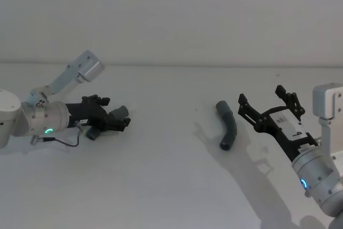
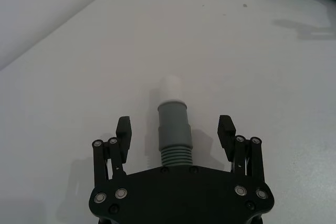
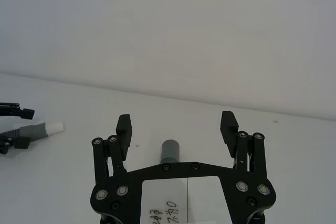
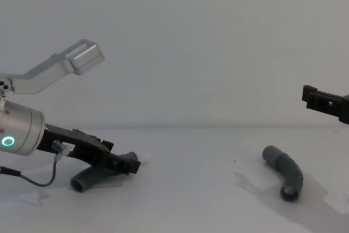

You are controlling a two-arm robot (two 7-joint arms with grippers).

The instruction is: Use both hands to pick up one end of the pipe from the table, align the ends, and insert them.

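The left gripper sits low over the white counter, released, its jaws spread either side of the spigot-tipped hose piece without touching it. The right gripper hovers released above the counter, near the curved socket hose piece, which lies well apart from the first.

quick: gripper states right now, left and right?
Left gripper: open, straddling the spigot pipe piece, not clamped.
Right gripper: open, empty, raised above the table beside the socket pipe piece.
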